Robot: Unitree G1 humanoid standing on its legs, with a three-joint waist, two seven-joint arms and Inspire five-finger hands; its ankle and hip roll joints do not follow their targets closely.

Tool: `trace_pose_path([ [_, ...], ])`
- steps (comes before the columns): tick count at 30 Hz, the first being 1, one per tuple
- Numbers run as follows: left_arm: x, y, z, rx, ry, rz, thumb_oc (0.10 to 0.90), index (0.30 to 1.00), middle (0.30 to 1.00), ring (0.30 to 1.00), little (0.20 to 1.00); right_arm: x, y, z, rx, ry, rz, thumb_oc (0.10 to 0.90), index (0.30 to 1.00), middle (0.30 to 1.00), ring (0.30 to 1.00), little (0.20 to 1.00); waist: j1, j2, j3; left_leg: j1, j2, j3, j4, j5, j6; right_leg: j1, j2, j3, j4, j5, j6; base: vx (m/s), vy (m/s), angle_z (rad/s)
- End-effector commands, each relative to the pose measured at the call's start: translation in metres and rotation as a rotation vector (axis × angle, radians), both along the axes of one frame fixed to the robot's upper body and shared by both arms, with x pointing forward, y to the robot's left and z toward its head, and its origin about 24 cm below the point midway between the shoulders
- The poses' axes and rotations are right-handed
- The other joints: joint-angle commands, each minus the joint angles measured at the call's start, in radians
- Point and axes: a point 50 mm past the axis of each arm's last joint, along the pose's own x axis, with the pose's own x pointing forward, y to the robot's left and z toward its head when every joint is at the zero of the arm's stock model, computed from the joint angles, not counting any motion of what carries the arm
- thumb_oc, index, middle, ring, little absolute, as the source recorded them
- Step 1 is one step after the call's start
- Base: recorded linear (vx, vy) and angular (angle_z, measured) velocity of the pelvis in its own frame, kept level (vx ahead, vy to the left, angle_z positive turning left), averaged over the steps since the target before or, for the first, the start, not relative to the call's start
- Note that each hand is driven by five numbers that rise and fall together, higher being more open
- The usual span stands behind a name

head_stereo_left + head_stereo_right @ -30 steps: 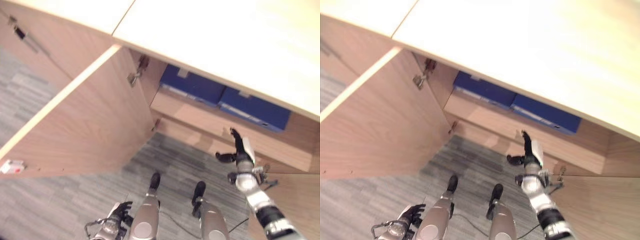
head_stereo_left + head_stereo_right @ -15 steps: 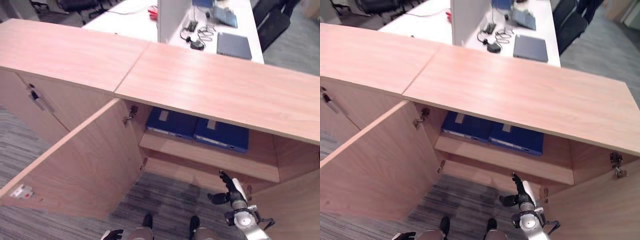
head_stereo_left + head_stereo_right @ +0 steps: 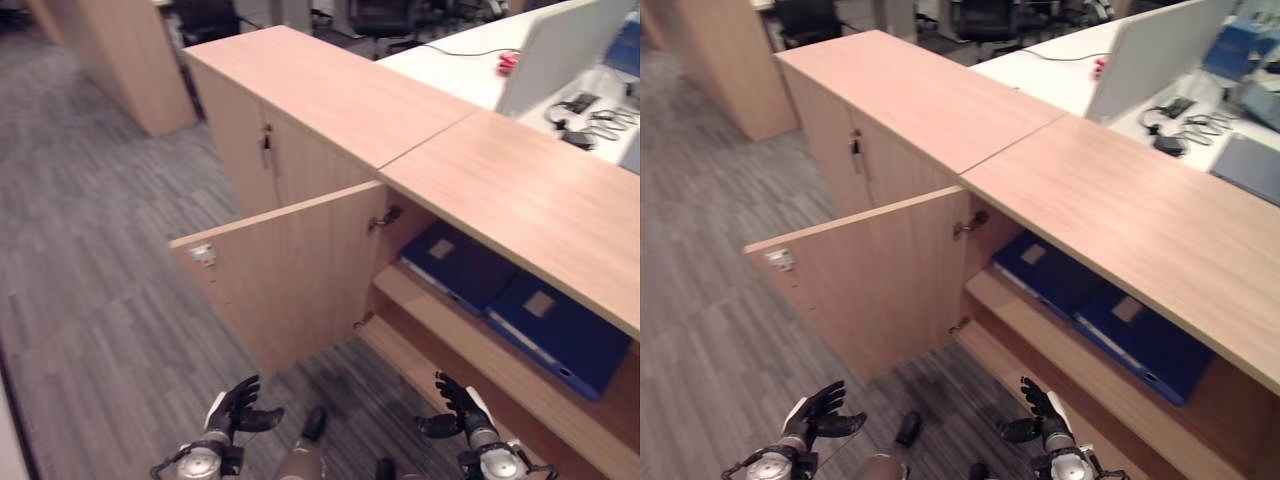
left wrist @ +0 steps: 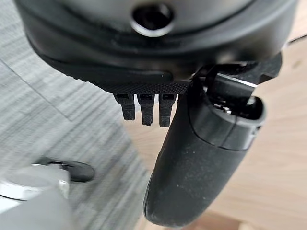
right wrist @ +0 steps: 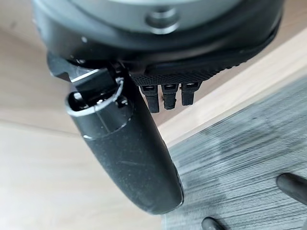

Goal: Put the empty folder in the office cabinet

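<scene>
Well above right hand, shelved folder

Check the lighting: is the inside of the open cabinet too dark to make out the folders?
Left eye view: the cabinet is shaded inside, yet both blue folders stand out. Right eye view: the top is evenly lit, no glare. Wrist views: the left hand and right hand are dark against light wood.
</scene>
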Motion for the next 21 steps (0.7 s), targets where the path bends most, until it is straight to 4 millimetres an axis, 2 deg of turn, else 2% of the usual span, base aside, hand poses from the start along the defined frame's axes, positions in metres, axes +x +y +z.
trace_pose_path([
  [1, 0.04, -0.003, 0.038, -0.03, -0.247, -0.024, 0.8, 0.9, 0.9, 0.9, 0.9, 0.04, 0.009, 0.034, 0.012, -0.218, 0.068, 0.8, 0.9, 0.9, 0.9, 0.9, -0.023, -0.068, 0.033, 0.051, 0.077, 0.235, 0.09, 0.094, -0.018, 0.065, -0.109, -0.06, -0.082, -0.038, 0.115, -0.19, 0.034, 0.72],
  [2, 0.041, -0.004, 0.04, -0.043, -0.261, -0.034, 0.8, 0.9, 0.9, 0.9, 0.9, 0.039, 0.009, 0.033, 0.008, -0.212, 0.074, 0.8, 0.9, 0.9, 0.9, 0.9, -0.029, -0.072, 0.031, 0.058, 0.093, 0.252, 0.125, 0.077, -0.019, 0.066, -0.122, -0.082, -0.084, -0.028, 0.113, -0.21, 0.031, 0.87],
  [3, 0.041, -0.008, 0.043, -0.062, -0.274, -0.052, 0.8, 0.9, 0.9, 0.9, 0.9, 0.033, 0.008, 0.03, 0.008, -0.191, 0.079, 0.8, 0.9, 0.9, 0.9, 0.9, -0.038, -0.081, 0.029, 0.088, 0.112, 0.269, 0.179, 0.034, -0.024, 0.078, -0.144, -0.128, -0.074, -0.026, 0.105, -0.16, 0.027, 0.75],
  [5, 0.041, -0.009, 0.045, -0.069, -0.279, -0.06, 0.8, 0.9, 0.9, 0.9, 0.9, 0.031, 0.008, 0.029, 0.009, -0.185, 0.077, 0.8, 0.9, 0.9, 0.9, 0.9, -0.044, -0.084, 0.022, 0.102, 0.114, 0.271, 0.186, 0.023, -0.026, 0.078, -0.153, -0.15, -0.073, -0.019, 0.102, -0.09, 0.037, 1.37],
  [7, 0.044, -0.013, 0.051, -0.09, -0.307, -0.076, 0.8, 0.9, 0.9, 0.9, 0.9, 0.026, 0.006, 0.026, 0.018, -0.163, 0.056, 0.8, 0.9, 0.9, 0.9, 0.9, -0.056, -0.086, 0.004, 0.184, 0.101, 0.288, 0.179, -0.035, -0.03, 0.082, -0.168, -0.212, -0.059, -0.014, 0.097, -0.08, 0.112, 1.25],
  [8, 0.044, -0.016, 0.053, -0.091, -0.316, -0.093, 0.8, 0.9, 0.9, 0.9, 0.9, 0.024, 0.006, 0.025, 0.024, -0.156, 0.048, 0.8, 0.9, 0.9, 0.9, 0.9, -0.064, -0.081, -0.006, 0.214, 0.094, 0.304, 0.148, -0.041, -0.029, 0.083, -0.167, -0.232, -0.061, -0.009, 0.101, -0.06, 0.144, 0.75],
  [10, 0.05, -0.02, 0.059, -0.089, -0.338, -0.119, 0.8, 0.9, 0.9, 0.9, 0.9, 0.027, 0.005, 0.026, 0.023, -0.161, 0.031, 0.8, 0.9, 0.9, 0.9, 0.9, -0.062, -0.084, -0.012, 0.204, 0.078, 0.31, 0.126, -0.033, -0.025, 0.08, -0.177, -0.259, -0.076, 0.021, 0.11, -0.03, 0.149, 0.92],
  [11, 0.051, -0.018, 0.064, -0.078, -0.36, -0.122, 0.8, 0.9, 0.9, 0.9, 0.9, 0.03, 0.007, 0.026, 0.028, -0.166, 0.024, 0.8, 0.9, 0.9, 0.9, 0.9, -0.055, -0.087, -0.022, 0.211, 0.058, 0.295, 0.104, -0.038, -0.021, 0.084, -0.18, -0.255, -0.085, 0.037, 0.116, 0.01, 0.127, 0.79],
  [13, 0.054, -0.017, 0.068, -0.074, -0.375, -0.126, 0.8, 0.9, 0.9, 0.9, 0.9, 0.032, 0.009, 0.026, 0.036, -0.17, 0.018, 0.8, 0.9, 0.9, 0.9, 0.9, -0.05, -0.09, -0.024, 0.215, 0.055, 0.296, 0.091, -0.035, -0.02, 0.088, -0.183, -0.26, -0.089, 0.04, 0.122, 0.02, 0.107, 0.3],
  [15, 0.058, -0.014, 0.075, -0.052, -0.403, -0.141, 0.8, 0.9, 0.9, 0.9, 0.9, 0.032, 0.012, 0.025, 0.054, -0.168, 0.004, 0.8, 0.9, 0.9, 0.9, 0.9, -0.041, -0.095, -0.029, 0.23, 0.041, 0.287, 0.045, -0.03, -0.002, 0.085, -0.191, -0.26, -0.08, 0.042, 0.131, 0.0, 0.126, 0.14],
  [19, 0.067, -0.015, 0.082, -0.03, -0.431, -0.161, 0.8, 0.9, 0.9, 0.9, 0.9, 0.027, 0.016, 0.018, 0.086, -0.14, -0.034, 0.8, 0.9, 0.9, 0.9, 0.9, -0.048, -0.088, -0.031, 0.251, 0.017, 0.25, -0.027, -0.012, 0.019, 0.055, -0.208, -0.235, -0.023, 0.043, 0.152, -0.02, 0.088, 0.12],
  [20, 0.071, -0.016, 0.085, -0.021, -0.442, -0.166, 0.8, 0.9, 0.9, 0.9, 0.9, 0.026, 0.017, 0.017, 0.094, -0.135, -0.04, 0.8, 0.9, 0.9, 0.9, 0.9, -0.062, -0.085, -0.026, 0.261, 0.008, 0.236, -0.042, -0.012, 0.024, 0.039, -0.21, -0.185, 0.001, 0.055, 0.169, -0.04, 0.054, 0.3],
  [21, 0.077, -0.017, 0.089, -0.011, -0.464, -0.173, 0.8, 0.9, 0.9, 0.9, 0.9, 0.026, 0.018, 0.016, 0.108, -0.134, -0.055, 0.8, 0.9, 0.9, 0.9, 0.9, -0.081, -0.082, -0.026, 0.259, -0.002, 0.226, -0.051, -0.006, 0.031, 0.015, -0.2, -0.105, 0.001, 0.071, 0.189, -0.05, 0.079, 0.28],
])
